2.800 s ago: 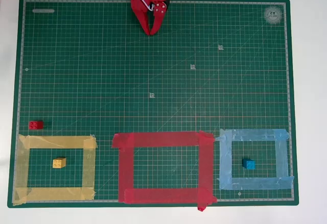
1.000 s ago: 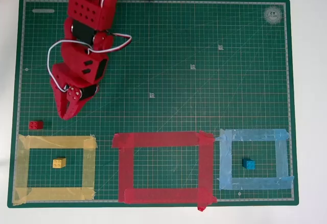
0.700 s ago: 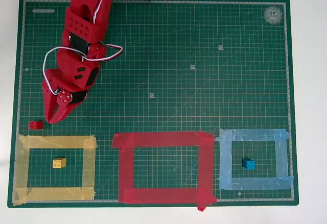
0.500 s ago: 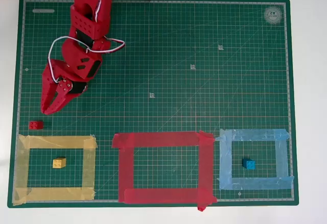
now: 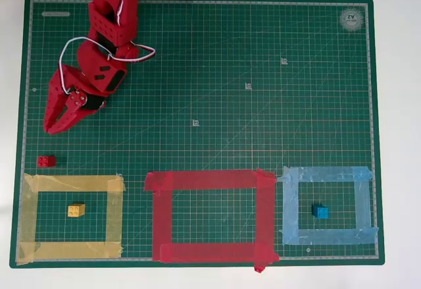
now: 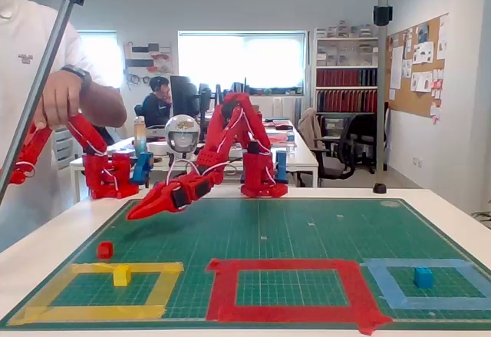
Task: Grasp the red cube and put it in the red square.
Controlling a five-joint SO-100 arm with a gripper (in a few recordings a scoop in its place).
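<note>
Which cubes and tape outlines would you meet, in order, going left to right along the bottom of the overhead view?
Red cube → yellow cube inside the yellow tape outline → red square → blue cube inside the light blue tape outline.

Small red studded plastic cube (image 5: pixel 46 161) on green cutting mat (image 5: pixel 263 58), just above yellow tape outline's (image 5: pixel 71 183) left corner, red tape square (image 5: pixel 210 180) to the right, overhead view
</note>
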